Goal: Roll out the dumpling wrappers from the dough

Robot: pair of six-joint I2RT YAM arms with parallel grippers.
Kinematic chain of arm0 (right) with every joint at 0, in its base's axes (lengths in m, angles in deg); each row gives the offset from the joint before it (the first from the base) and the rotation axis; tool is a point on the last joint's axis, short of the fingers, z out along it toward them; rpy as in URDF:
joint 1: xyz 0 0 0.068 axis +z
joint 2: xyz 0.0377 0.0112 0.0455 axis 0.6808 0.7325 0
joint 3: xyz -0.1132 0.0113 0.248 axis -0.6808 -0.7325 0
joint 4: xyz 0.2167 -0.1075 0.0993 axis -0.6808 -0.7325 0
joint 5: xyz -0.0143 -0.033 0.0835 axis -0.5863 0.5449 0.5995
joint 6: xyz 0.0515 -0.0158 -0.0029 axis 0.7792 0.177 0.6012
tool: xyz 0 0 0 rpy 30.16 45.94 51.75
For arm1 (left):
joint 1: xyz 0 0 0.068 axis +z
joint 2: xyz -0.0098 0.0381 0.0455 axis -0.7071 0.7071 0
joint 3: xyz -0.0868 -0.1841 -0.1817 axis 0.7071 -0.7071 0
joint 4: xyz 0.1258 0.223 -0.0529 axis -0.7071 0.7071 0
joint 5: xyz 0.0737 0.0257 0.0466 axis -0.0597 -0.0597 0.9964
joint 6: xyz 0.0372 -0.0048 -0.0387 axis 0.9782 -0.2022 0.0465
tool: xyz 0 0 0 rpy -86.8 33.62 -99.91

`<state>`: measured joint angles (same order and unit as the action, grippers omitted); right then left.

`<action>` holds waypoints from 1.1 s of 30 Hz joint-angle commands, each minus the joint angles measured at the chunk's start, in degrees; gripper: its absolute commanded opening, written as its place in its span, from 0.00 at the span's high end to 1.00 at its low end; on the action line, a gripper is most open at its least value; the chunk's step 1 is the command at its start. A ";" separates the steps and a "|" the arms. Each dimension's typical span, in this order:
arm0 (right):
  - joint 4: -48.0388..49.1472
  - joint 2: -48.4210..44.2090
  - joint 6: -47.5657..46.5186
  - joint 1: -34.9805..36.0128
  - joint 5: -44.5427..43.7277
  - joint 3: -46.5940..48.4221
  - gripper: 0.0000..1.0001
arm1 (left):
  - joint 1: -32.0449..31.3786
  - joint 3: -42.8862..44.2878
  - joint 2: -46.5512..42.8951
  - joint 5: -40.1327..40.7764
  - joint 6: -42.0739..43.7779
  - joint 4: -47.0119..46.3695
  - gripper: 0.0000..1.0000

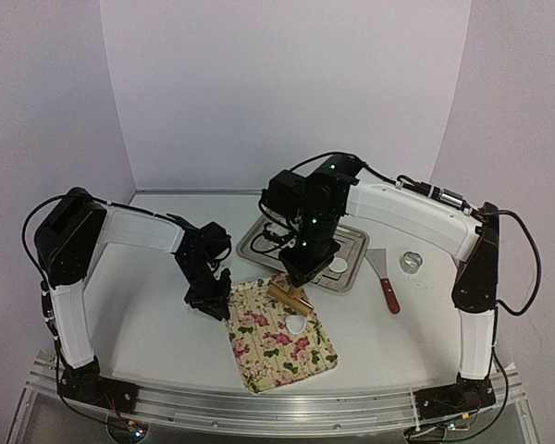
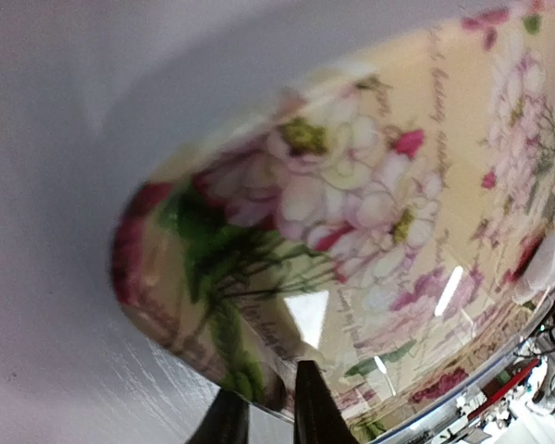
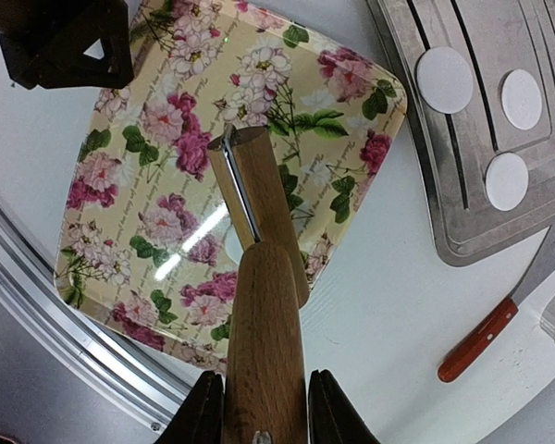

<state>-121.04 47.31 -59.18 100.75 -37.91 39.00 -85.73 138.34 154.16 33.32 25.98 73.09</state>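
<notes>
Three dumpling wrappers (image 3: 444, 79) lie as small white discs on the metal tray (image 3: 462, 236); one shows in the top view (image 1: 338, 265). My right gripper (image 3: 264, 412) is shut on the handle of a wooden roller (image 3: 259, 199), which hangs over the floral board (image 3: 148, 139). A small white dough piece (image 1: 297, 323) lies on the board (image 1: 277, 347), mostly hidden under the roller in the right wrist view. My left gripper (image 2: 264, 416) is shut on the board's left edge (image 2: 194, 361), one finger above it and one below.
A scraper with a red handle (image 1: 387, 282) and the metal ring cutter (image 1: 411, 262) lie right of the tray (image 1: 259, 242). The table's aluminium front rail (image 1: 277, 412) runs just below the board. Walls close in behind and at both sides.
</notes>
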 commanded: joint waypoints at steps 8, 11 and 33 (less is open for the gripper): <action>-12.50 -1.56 0.48 0.39 6.79 -0.87 1.00 | -0.14 8.00 6.69 15.85 14.23 5.06 1.00; -12.89 -0.87 2.63 0.41 10.81 -0.15 1.00 | -0.11 10.60 8.18 16.22 15.67 6.06 1.00; -15.63 5.15 0.70 1.30 9.67 -0.04 1.00 | -0.14 11.69 9.38 15.62 17.73 5.05 1.00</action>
<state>-121.02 51.80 -57.26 101.71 -25.85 37.61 -85.88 149.64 160.27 43.66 41.42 77.78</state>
